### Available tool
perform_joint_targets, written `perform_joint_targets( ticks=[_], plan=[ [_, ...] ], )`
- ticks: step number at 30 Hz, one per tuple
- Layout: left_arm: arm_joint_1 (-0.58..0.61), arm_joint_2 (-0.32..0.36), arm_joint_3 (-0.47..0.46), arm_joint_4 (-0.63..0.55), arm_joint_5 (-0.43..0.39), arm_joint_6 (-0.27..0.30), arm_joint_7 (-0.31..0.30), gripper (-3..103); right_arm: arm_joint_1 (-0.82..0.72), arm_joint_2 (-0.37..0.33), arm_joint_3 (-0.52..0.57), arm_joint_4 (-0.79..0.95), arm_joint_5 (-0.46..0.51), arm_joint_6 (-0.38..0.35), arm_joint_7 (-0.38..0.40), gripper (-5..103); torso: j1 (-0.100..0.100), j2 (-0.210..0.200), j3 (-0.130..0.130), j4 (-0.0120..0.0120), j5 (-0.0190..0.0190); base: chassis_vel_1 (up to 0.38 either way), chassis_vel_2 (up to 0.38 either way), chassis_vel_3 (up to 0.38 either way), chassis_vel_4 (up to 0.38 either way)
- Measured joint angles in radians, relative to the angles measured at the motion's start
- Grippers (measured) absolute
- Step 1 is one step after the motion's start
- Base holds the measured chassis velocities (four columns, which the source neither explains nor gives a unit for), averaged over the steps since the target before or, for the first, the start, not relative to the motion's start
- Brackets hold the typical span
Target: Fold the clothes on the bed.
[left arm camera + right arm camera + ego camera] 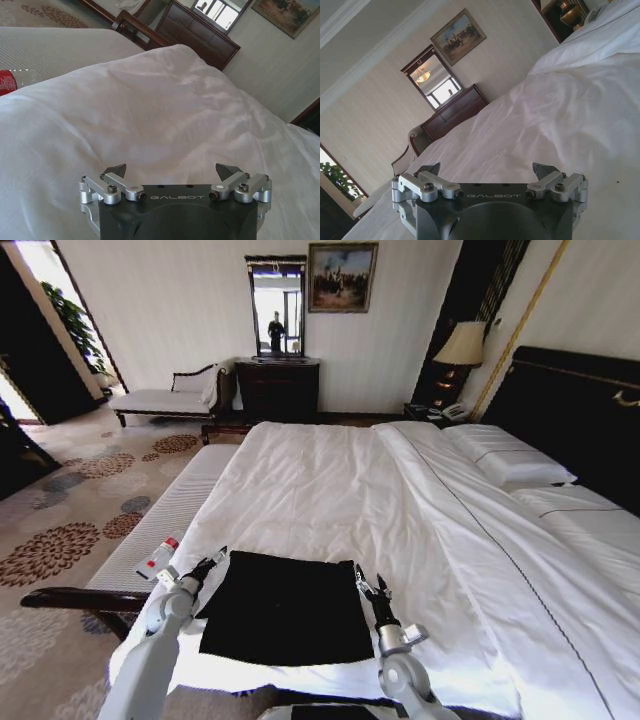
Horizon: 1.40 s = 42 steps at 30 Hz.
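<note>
On the gripper housings in both wrist views, "GALBOT" could be read. No lettering was visible on the black T-shirt (pixel 287 608), which was laid flat as a dark rectangle at the near edge of the bed (pixel 400 500); its sleeves could not be made out. The left gripper (pixel 208 565) was placed at the T-shirt's far left corner, fingers spread, nothing pinched. The right gripper (pixel 369 587) was placed at the T-shirt's far right corner, fingers likewise spread and empty. White duvet was seen beyond the parted fingertips (pixel 115 171) in the left wrist view and past the fingertips (pixel 543 170) in the right wrist view. A bottle with a red label (pixel 159 557) was lying on the bench (pixel 170 515) left of the T-shirt; its label text was too small to read. A dresser (pixel 277 388), mirror (pixel 277 305) and painting (pixel 342 276) were set well beyond the T-shirt. A lamp (pixel 461 348) was seen beside the pillows (pixel 505 455), far right of the T-shirt. The T-shirt's near hem was not covered by the arms.
</note>
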Motion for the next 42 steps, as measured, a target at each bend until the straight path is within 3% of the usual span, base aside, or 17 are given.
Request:
perform_joint_targets(
  ticks=[13, 16, 19, 20, 22, 25, 26, 29, 31, 34, 37, 40, 42],
  plan=[
    [-0.058, -0.038, 0.055, 0.102, 0.038, -0.026, 0.025, 102, 0.035, 0.009, 0.0, -0.039, -0.002, -0.001, 0.016, 100, 0.0, 0.0, 0.0, 0.0001, 0.0, 0.0, 0.0, 0.0, 0.0],
    [-0.07, -0.048, 0.059, 0.123, 0.039, -0.032, 0.025, 97, 0.04, 0.01, 0.0, -0.045, -0.003, -0.003, 0.018, 100, 0.0, 0.0, 0.0, 0.0002, 0.0, 0.0, 0.0, 0.0, 0.0],
    [-0.084, -0.074, 0.057, 0.143, 0.039, -0.036, 0.023, 90, 0.046, 0.013, 0.0, -0.053, -0.003, -0.005, 0.02, 100, 0.0, 0.0, 0.0, 0.0002, 0.0, 0.0, 0.0, 0.0, 0.0],
    [-0.088, -0.093, 0.055, 0.149, 0.039, -0.037, 0.023, 80, 0.05, 0.015, 0.0, -0.057, -0.004, -0.006, 0.022, 100, 0.0, 0.0, 0.0, 0.0001, -0.0001, 0.0, 0.0, 0.0, 0.0],
    [-0.089, -0.1, 0.053, 0.151, 0.039, -0.037, 0.022, 80, 0.052, 0.016, 0.0, -0.058, -0.004, -0.007, 0.024, 100, 0.0, 0.0, 0.0, 0.0001, 0.0, 0.0, 0.0, 0.0, 0.0],
    [-0.09, -0.117, 0.052, 0.155, 0.039, -0.039, 0.021, 64, 0.056, 0.017, 0.0, -0.064, -0.006, -0.007, 0.026, 100, 0.0, 0.0, 0.0, 0.0001, -0.0001, 0.0, 0.0, 0.0, 0.0],
    [-0.09, -0.117, 0.052, 0.155, 0.039, -0.039, 0.021, 64, 0.056, 0.017, 0.0, -0.064, -0.006, -0.007, 0.026, 100, 0.0, 0.0, 0.0, 0.0001, -0.0001, 0.0, 0.0, 0.0, 0.0],
    [-0.09, -0.122, 0.052, 0.156, 0.04, -0.042, 0.02, 47, 0.056, 0.018, 0.0, -0.068, -0.008, -0.007, 0.026, 100, 0.0, 0.0, 0.0, 0.0002, -0.0001, 0.0, 0.0, 0.0, 0.0],
    [-0.09, -0.122, 0.052, 0.156, 0.041, -0.043, 0.02, 47, 0.056, 0.018, -0.001, -0.069, -0.008, -0.007, 0.027, 100, 0.0, 0.0, 0.0, 0.0002, -0.0001, 0.0, 0.0, 0.0, 0.0],
    [-0.086, -0.121, 0.041, 0.155, 0.041, -0.045, 0.017, 31, 0.057, 0.019, -0.001, -0.076, -0.008, -0.007, 0.027, 100, 0.0, 0.0, 0.0, 0.0, -0.0001, 0.0, 0.0, 0.0, 0.0],
    [-0.083, -0.121, 0.035, 0.151, 0.041, -0.046, 0.016, 26, 0.059, 0.02, -0.002, -0.082, -0.008, -0.006, 0.027, 100, 0.0, 0.0, 0.0, 0.0002, -0.0001, 0.0, 0.0, 0.0, 0.0],
    [-0.079, -0.117, 0.024, 0.142, 0.038, -0.047, 0.014, 9, 0.067, 0.02, -0.003, -0.091, -0.008, -0.005, 0.029, 100, 0.0, 0.0, 0.0, 0.0, -0.0002, 0.0, 0.0, 0.0, 0.0],
    [-0.078, -0.114, 0.022, 0.141, 0.037, -0.047, 0.013, 3, 0.07, 0.02, -0.003, -0.092, -0.008, -0.005, 0.03, 100, 0.0, 0.0, 0.0, 0.0001, -0.0001, 0.0, 0.0, 0.0, 0.0]
  ],
)
